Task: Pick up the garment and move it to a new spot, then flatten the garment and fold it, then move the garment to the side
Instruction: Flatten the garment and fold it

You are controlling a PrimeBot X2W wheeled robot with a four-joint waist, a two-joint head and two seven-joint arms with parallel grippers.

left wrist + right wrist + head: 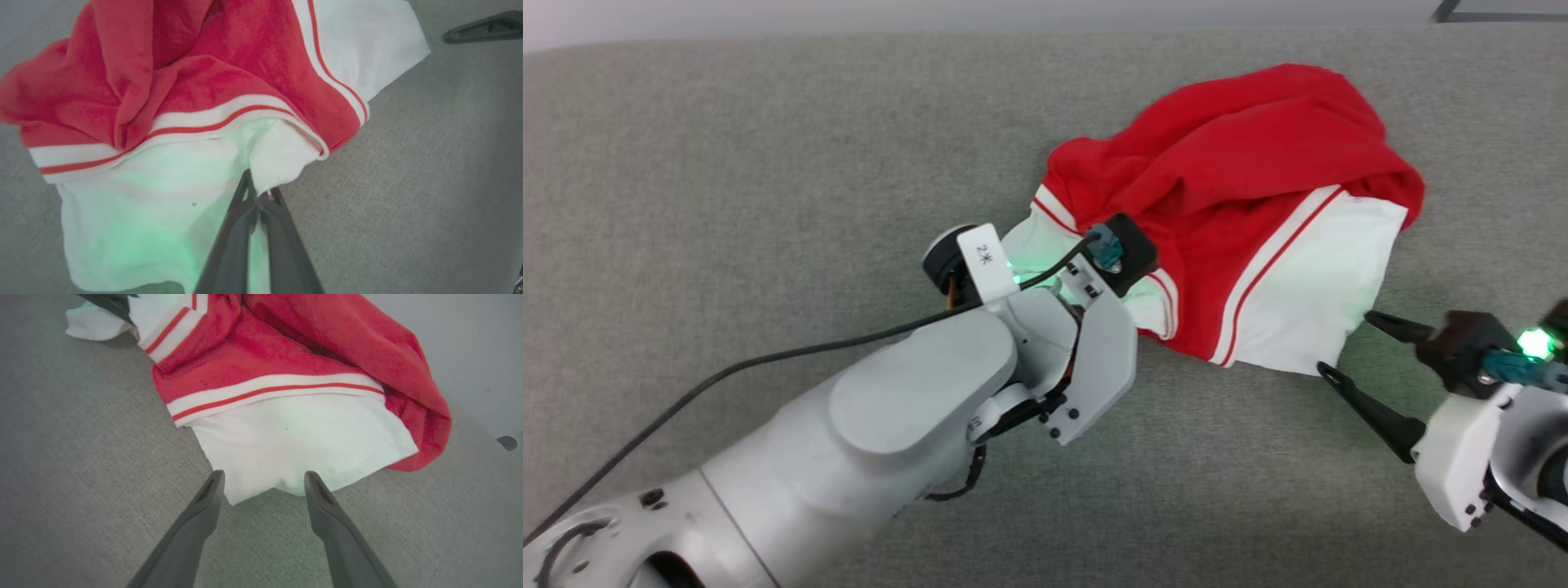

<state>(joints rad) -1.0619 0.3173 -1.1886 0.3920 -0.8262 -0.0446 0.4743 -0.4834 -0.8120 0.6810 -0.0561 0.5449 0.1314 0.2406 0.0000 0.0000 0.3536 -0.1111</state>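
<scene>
Left gripper (259,192), pressed together, is shown pinching a white corner at 8 o'clock on the garment (1241,163). Right gripper (1346,343), spread, is held just beside the hem at 5 o'clock, gripping nothing. The garment is seen crumpled on the grey cushion (768,147), toward 1 o'clock. Only the first grasp is judged made; lifting, moving, flattening and folding are left.

The garment (1241,163) lies bunched on the cushion (768,163), right of centre and toward the far edge. The left pincer (258,195) is at the garment's near-left corner, with a fold between its tips. The right pincer (1346,343) is at the near-right corner, its fingers either side of the hem.
</scene>
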